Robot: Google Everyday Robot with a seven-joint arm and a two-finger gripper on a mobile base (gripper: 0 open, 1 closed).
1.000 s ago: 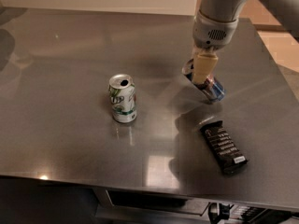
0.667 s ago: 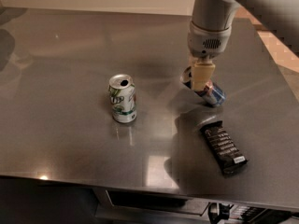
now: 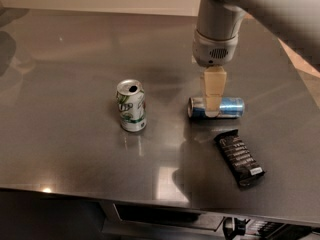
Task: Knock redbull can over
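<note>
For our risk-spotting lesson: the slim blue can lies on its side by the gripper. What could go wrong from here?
The slim blue and silver redbull can lies sideways on the smooth grey metal table, so it may roll toward the black snack bar wrapper. The gripper hangs low over the can; withdrawing carelessly might drag it along.

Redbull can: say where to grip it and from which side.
Grip the redbull can across its blue middle, coming straight down from above: it lies on its side, silver top pointing left. The hand hangs at its middle.
</note>
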